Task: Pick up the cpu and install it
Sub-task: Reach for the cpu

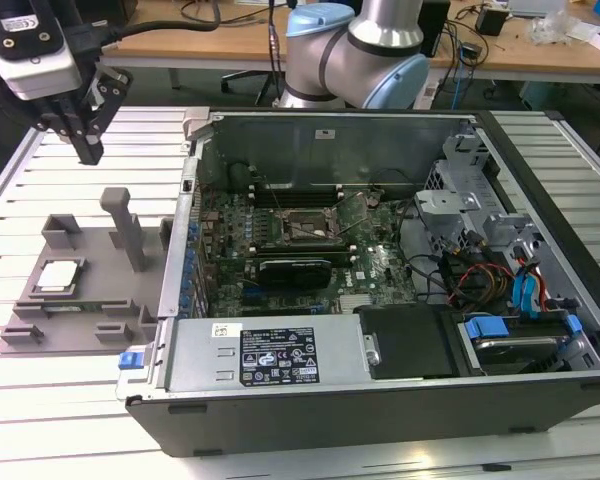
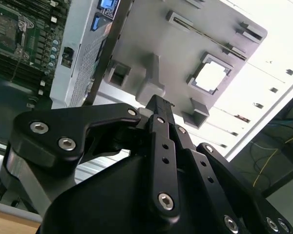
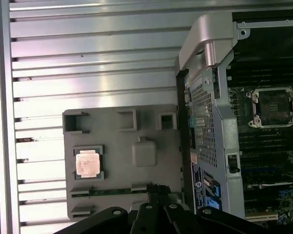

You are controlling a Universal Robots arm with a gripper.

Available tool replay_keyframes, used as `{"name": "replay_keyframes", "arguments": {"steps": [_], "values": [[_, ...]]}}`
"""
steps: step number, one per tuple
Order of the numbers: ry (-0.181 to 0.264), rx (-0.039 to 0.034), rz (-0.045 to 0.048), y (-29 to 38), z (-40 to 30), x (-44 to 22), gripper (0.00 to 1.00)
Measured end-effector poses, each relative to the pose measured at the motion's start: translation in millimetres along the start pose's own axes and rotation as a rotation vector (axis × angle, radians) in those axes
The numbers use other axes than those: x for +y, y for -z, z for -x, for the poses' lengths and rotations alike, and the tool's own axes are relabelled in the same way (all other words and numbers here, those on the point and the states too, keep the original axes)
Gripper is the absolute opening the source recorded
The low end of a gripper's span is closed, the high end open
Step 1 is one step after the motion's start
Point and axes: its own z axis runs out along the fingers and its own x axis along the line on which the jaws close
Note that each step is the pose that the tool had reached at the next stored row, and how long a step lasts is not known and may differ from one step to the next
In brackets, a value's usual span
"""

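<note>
We open on the cpu (image 1: 58,277), a small flat square chip with a silvery-grey metal top and a thin pale rim. It lies flat in its square recess on the grey plastic tray (image 1: 100,300), toward the exterior view's left of that tray, and nothing is touching it. Just to its right a tall grey plastic post (image 1: 130,228) stands up from the tray. The tray rests on the silver slatted metal table (image 1: 40,410), just beside the left wall of the open black-and-grey computer case (image 1: 330,130). Inside the case, well apart from the chip, we see the black rectangular socket frame (image 1: 305,228), and to us it looks empty. Now the black two-fingered gripper (image 1: 88,150): it hangs high over the far left of the table, beyond the tray. In the second wrist view its fingers (image 2: 158,126) are pressed together with nothing between them. So we judge this to be the approach to the pick, with nothing lifted yet. That grasp calls for the fingers to part wide enough for the chip, line up square with its edges and stay clear of the post. As for writing, a black-and-white label (image 1: 277,355) sits on the case's near metal cover with a small white sticker (image 1: 226,329) beside it, and we leave their print unread.
</note>
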Motion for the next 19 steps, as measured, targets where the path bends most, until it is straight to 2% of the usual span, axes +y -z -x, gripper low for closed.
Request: {"name": "replay_keyframes", "arguments": {"steps": [8, 17, 19], "values": [[0.000, 0.0000, 0.0000, 0.3, -11.2, -0.8, 0.11], [0.000, 0.0000, 0.0000, 0.8, -29.1, -2.2, 0.11], [0.000, 0.0000, 0.0000, 0.9, -35.1, -2.6, 0.11]]}}
